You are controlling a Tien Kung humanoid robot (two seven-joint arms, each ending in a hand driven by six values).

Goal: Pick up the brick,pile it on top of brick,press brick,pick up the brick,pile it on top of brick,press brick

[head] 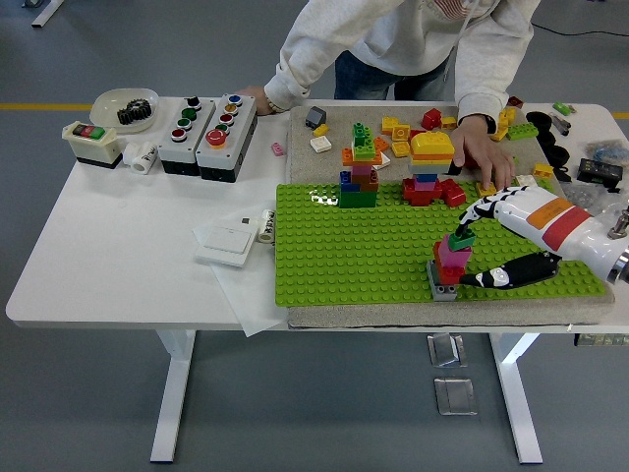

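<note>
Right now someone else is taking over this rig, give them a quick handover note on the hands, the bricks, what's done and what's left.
Right hand: fingers on the green brick topping the small stack at the green baseplate's near right; thumb low beside the stack. Left hand: not in view.
A person's hand rests among loose bricks at the far edge, by two other towers.
Done: green brick sits on the stack.
Left: probably finish pressing, then pick, pile and press another brick.
</note>
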